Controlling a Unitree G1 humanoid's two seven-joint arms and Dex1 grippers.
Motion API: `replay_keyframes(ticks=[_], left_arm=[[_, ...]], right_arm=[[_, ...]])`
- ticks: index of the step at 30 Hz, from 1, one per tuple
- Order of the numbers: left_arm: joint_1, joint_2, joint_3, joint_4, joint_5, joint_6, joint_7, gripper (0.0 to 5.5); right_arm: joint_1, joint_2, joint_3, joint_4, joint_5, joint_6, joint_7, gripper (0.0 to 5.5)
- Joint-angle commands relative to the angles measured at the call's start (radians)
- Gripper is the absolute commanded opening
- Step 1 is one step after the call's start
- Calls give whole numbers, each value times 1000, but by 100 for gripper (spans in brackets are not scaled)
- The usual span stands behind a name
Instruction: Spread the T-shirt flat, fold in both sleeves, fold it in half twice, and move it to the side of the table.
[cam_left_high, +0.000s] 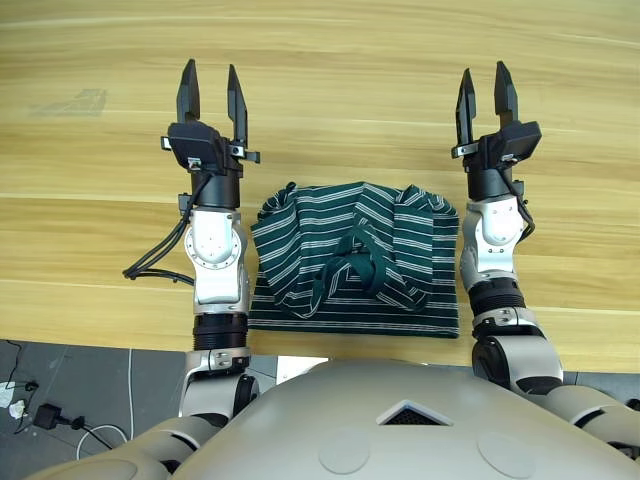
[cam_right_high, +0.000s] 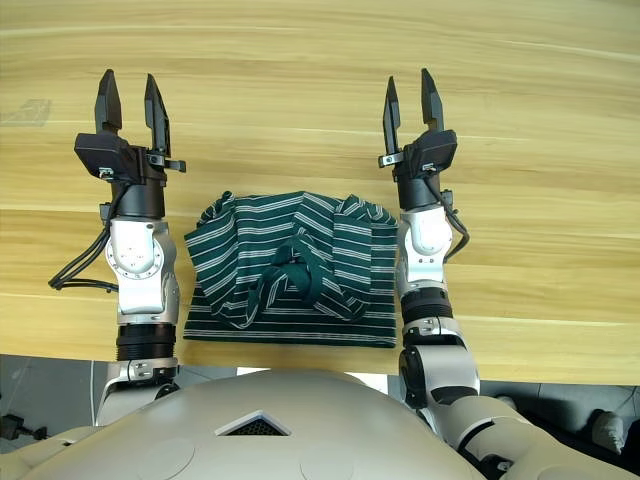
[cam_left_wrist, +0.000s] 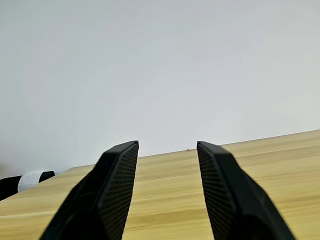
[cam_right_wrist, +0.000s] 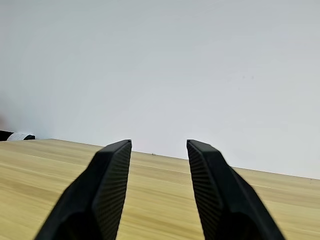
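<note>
Crumpled at near edge of table (cam_left_high: 360, 90), centre: dk-green T-shirt (cam_left_high: 350, 262) w/ thin white stripes, rough rectangle, neckband twisted on top, not spread flat. Flanked by both forearms, cloth just beside each; touching or not, can't tell. Fwd of shirt: L gripper (cam_left_high: 210, 88) & R gripper (cam_left_high: 485, 88), both pointing away over bare wood, fingers parted, gripping nothing. Far L on tabletop: faint grey mark (cam_left_high: 75, 101), too faint to read. In L wrist view, at table's far edge: dark item (cam_left_wrist: 7, 186) w/ white label (cam_left_wrist: 31, 180), print unreadable.
</note>
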Motion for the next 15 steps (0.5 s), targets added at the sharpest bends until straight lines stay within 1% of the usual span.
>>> replay_keyframes(ticks=[1,4,8,12,15], left_arm=[[74,4,-40,-128,-152,231,-97,216],[242,73,-99,-330,-211,391,-188,216],[497,151,-131,-589,-325,555,-262,216],[724,207,-200,-759,-382,640,-299,216],[826,224,-244,-798,-363,661,-296,216]], right_arm=[[-30,2,1,21,5,2,7,205],[-22,6,4,1,3,7,4,205],[-11,10,6,-21,-3,13,-2,205],[-5,13,8,-39,-11,21,-11,205],[0,15,10,-53,-14,28,-15,205]])
